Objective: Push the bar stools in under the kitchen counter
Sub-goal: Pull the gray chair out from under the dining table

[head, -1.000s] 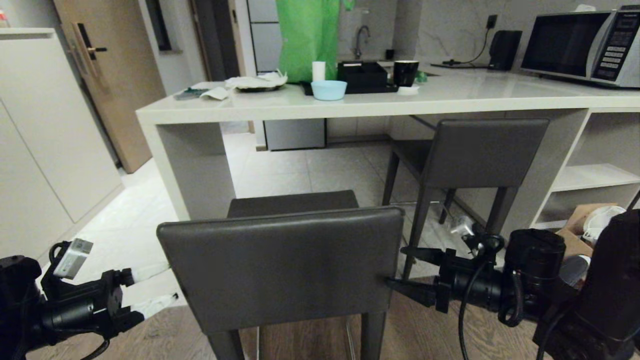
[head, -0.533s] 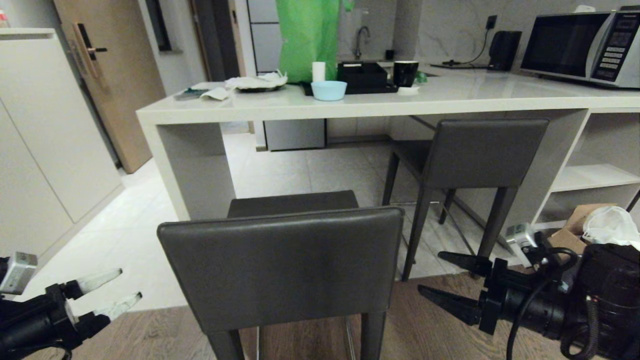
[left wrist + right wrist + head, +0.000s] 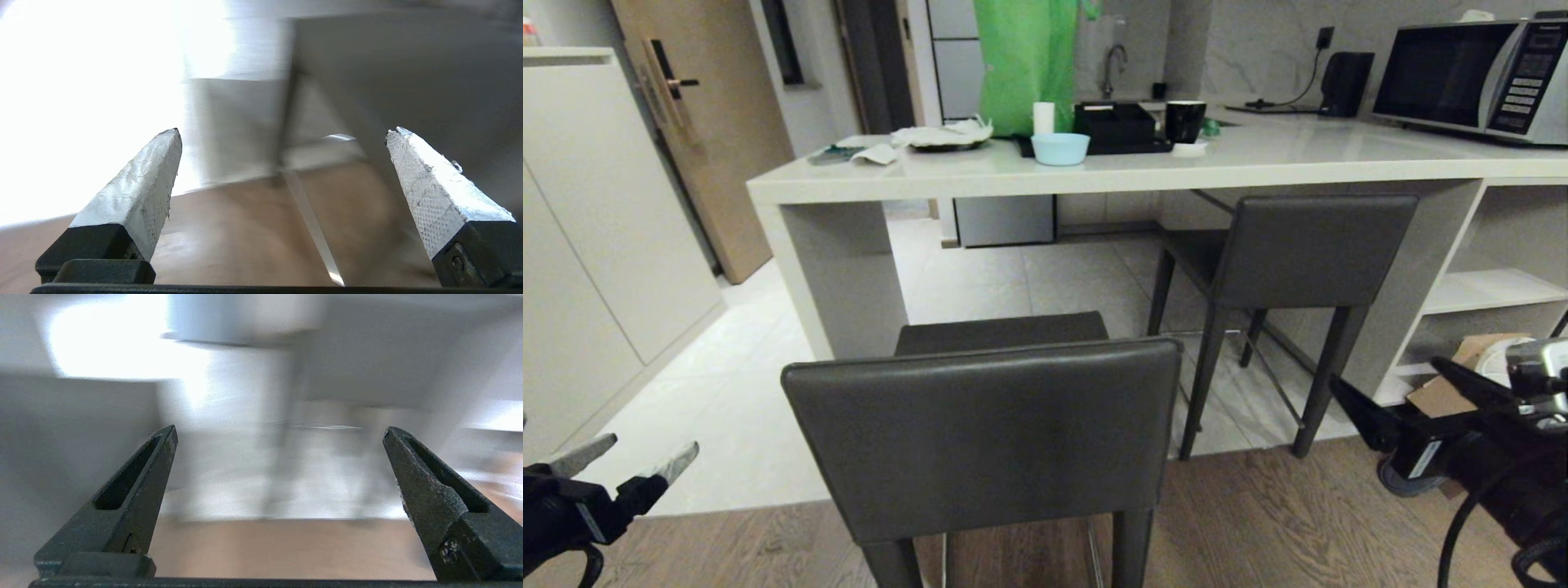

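The near bar stool (image 3: 980,433) stands in front of me on the wood floor, its dark backrest facing me and its seat short of the kitchen counter (image 3: 1258,167). The second bar stool (image 3: 1307,245) has its seat under the counter's slab at the right. My left gripper (image 3: 645,453) is open, low at the left, apart from the near stool. My right gripper (image 3: 1387,374) is open at the right, also clear of it. In the left wrist view the open left gripper (image 3: 282,132) faces a blurred stool leg (image 3: 286,122). The right gripper (image 3: 280,429) holds nothing.
A tall cream cabinet (image 3: 596,245) and a wooden door (image 3: 703,122) lie to the left. On the counter are a blue bowl (image 3: 1059,149), a black cup (image 3: 1184,120), a green bag (image 3: 1025,61) and a microwave (image 3: 1478,73). A cardboard box (image 3: 1454,384) sits by the open shelves (image 3: 1494,286).
Both grippers have drawn back from the near stool's backrest, the left outward to the left, the right outward to the right. Neither stool has moved.
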